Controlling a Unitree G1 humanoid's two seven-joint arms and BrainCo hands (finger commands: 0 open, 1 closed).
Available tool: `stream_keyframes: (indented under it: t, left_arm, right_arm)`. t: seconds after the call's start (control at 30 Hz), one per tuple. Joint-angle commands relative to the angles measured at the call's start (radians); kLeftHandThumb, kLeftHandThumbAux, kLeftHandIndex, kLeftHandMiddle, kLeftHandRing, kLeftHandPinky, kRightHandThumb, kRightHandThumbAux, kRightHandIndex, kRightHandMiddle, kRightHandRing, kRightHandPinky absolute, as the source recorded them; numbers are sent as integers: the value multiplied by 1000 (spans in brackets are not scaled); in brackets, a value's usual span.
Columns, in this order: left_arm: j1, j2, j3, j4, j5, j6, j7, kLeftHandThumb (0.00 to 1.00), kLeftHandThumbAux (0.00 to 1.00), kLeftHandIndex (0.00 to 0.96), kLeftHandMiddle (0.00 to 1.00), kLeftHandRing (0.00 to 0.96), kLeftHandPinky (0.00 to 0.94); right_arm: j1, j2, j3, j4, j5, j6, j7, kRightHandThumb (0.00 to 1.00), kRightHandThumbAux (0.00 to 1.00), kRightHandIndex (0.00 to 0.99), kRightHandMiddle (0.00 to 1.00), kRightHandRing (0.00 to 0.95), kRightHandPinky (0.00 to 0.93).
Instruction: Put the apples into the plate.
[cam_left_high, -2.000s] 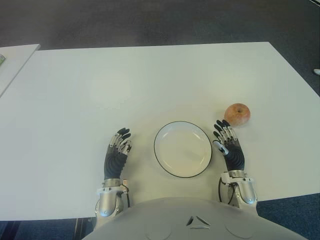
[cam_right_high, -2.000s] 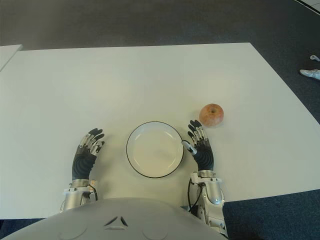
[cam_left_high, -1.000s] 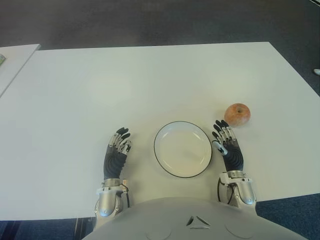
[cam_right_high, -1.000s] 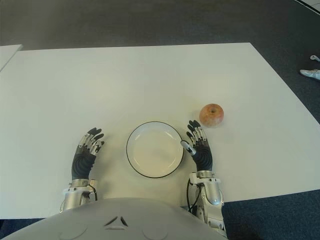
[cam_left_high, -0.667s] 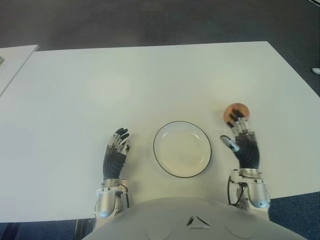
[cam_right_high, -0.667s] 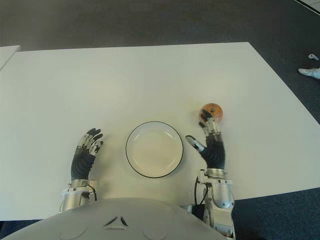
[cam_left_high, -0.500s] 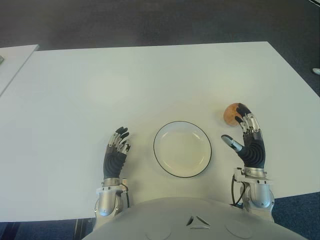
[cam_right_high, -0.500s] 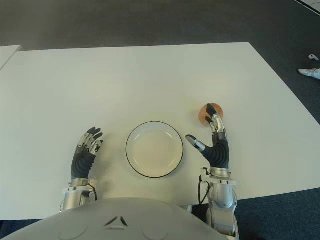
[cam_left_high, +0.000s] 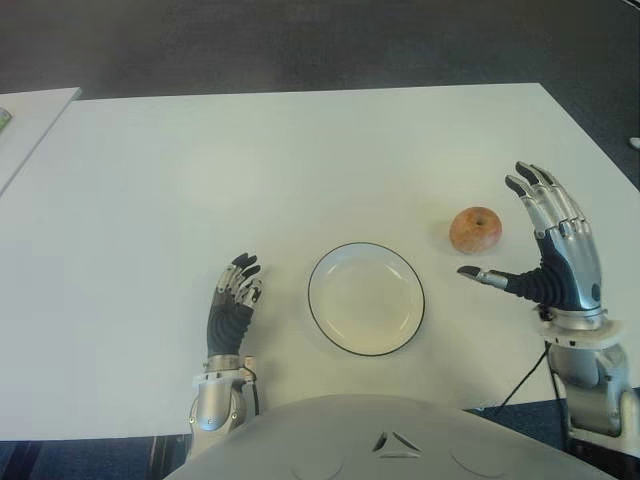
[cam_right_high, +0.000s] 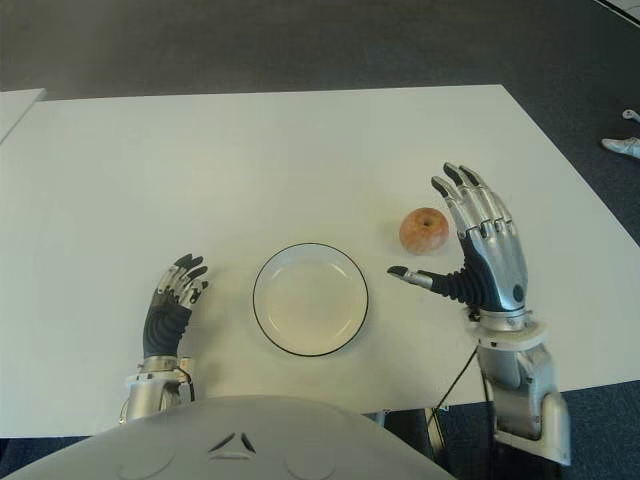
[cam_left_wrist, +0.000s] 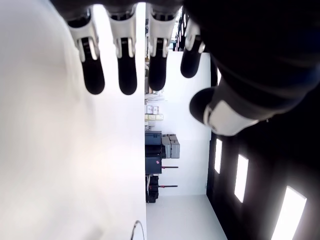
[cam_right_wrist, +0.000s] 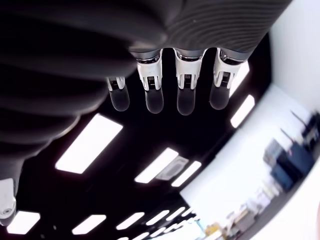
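Left hand (cam_left_high: 233, 303) shows at lower left of the left eye view, left of the plate (cam_left_high: 366, 298), fingers relaxed, holding nothing. Idle, and well apart from the fruit.

Plate sits lower centre, nothing in it.

Right hand (cam_right_high: 480, 255) is at centre right, raised off the white table (cam_left_high: 300, 160), palm turned toward frame left, four fingers extended toward the frame top, thumb (cam_right_high: 418, 278) sticking out toward the plate. Spread, gripping nothing; its wrist view shows straight fingertips against ceiling lights.

Key relation: the single apple (cam_left_high: 474, 229) sits on the table right of the plate, just beside the right hand's palm, on its left, between thumb and fingers in frame. No contact visible. Apple is roundish, stem dimple up, so no long axis to align to.

Judgement: right hand is the nearer one; next it needs to come down to the apple's height, close in leftward and wrap the apple.
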Motion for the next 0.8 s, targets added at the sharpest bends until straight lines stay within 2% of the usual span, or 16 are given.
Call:
stream_keyframes:
  t: [0.03, 0.33, 0.57, 0.63, 0.8]
  left_arm:
    - [-7, 11, 10, 21, -5, 13, -15, 207, 618, 165, 198, 224, 252]
    - [-13, 18, 19, 23, 1, 1, -24, 192, 613, 173, 201, 224, 261]
    - [-4, 23, 23, 13, -17, -4, -41, 212, 632, 161, 197, 231, 274]
    - [0, 22, 24, 7, -23, -2, -44, 218, 635, 163, 198, 236, 284]
    - [9, 23, 31, -3, -31, 11, -46, 227, 634, 164, 188, 222, 237]
  right_arm:
    - [-38, -62, -7, 6, -124, 99, 8, 312, 430, 55, 75, 38, 1]
    - [-108, -114, 68, 54, -143, 242, 62, 253, 285, 6, 31, 2, 0]
    - [-282, -213, 154, 274, -126, 329, 123, 245, 238, 0, 3, 0, 0]
    - [-308, -231, 175, 310, -118, 345, 132, 248, 235, 0, 1, 0, 0]
    - [-347, -262, 220, 403, -89, 370, 127, 256, 222, 0, 0, 0, 0]
